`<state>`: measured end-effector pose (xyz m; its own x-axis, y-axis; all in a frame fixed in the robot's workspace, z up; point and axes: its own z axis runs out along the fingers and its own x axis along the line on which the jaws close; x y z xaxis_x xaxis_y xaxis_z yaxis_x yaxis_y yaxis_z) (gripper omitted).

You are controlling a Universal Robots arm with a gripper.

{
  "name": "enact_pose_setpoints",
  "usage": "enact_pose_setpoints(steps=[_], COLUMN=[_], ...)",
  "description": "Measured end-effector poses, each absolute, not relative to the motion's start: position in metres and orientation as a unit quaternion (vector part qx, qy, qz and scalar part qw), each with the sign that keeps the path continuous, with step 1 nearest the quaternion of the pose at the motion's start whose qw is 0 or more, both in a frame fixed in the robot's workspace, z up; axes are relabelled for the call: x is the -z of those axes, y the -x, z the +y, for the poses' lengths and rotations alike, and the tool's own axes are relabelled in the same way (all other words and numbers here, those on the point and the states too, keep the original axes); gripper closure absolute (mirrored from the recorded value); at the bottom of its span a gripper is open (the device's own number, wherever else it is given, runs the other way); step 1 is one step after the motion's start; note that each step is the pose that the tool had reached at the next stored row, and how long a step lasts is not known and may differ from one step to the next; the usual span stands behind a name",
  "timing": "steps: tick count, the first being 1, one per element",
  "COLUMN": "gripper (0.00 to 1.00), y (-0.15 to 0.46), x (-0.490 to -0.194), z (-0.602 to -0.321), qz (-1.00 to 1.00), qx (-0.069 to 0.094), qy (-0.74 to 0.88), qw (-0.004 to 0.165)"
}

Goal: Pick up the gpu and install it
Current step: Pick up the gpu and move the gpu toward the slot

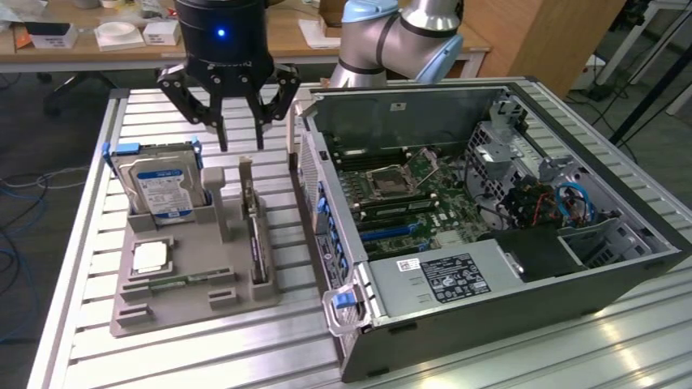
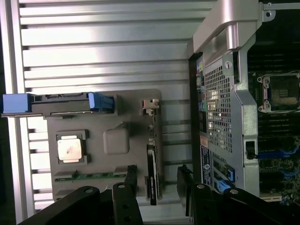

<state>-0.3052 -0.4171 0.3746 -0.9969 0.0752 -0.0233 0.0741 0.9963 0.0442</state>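
While the gripper (image 1: 241,146) hovers open-fingered and empty above the gpu (image 1: 256,239) standing edgewise in its holder (image 1: 184,312), the pickup seems to demand straddling its thin edge squarely.

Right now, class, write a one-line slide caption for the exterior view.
Open gripper hovers over the gpu standing on edge in a grey tray, beside a hard drive and an open computer case.

Slatted table (image 1: 605,348): tray (image 1: 194,316), probably computer case (image 1: 487,324).
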Motion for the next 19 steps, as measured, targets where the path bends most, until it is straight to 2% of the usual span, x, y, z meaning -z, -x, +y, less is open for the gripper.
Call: enact_pose_setpoints(steps=[19], gripper=[0.53], y=[0.3052], x=[-0.3654], z=[-0.4207], qz=[0.999], qx=[-0.022], qy=[-0.037], qw=[0.013])
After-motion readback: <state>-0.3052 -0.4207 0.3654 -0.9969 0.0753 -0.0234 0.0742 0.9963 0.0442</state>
